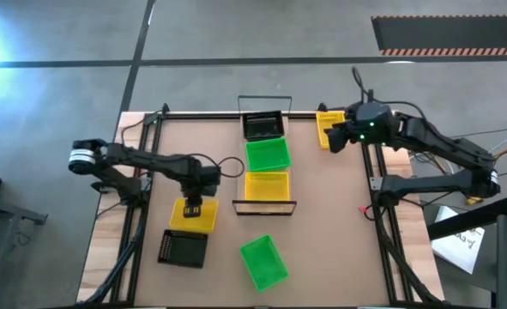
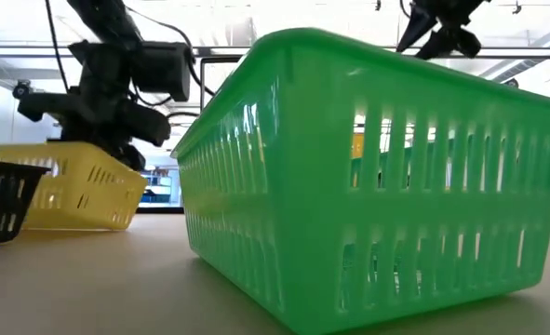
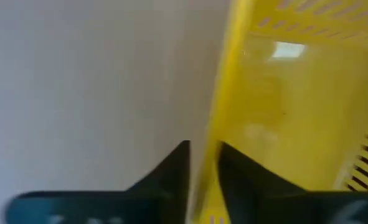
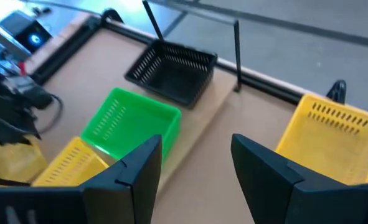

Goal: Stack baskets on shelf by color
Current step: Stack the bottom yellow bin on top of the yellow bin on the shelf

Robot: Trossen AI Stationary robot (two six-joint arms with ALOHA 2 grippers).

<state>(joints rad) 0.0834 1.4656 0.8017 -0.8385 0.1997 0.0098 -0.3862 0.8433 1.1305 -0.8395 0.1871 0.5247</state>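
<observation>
Pinching a yellow basket's (image 1: 193, 215) wall — left gripper (image 1: 193, 206); right gripper (image 4: 193, 165) spread, empty.

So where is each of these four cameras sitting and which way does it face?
High view: overhead, looking straight down on the table; both arms show, the shelf between them.
Low view: at tabletop height, looking level across; a loose green basket fills it, dark arm parts above.
Left wrist view: on the left arm, left gripper closed on a yellow basket's rim.
Right wrist view: on the right arm, open right gripper over the shelf's black basket.
Shared: that black basket also shows from overhead.
</observation>
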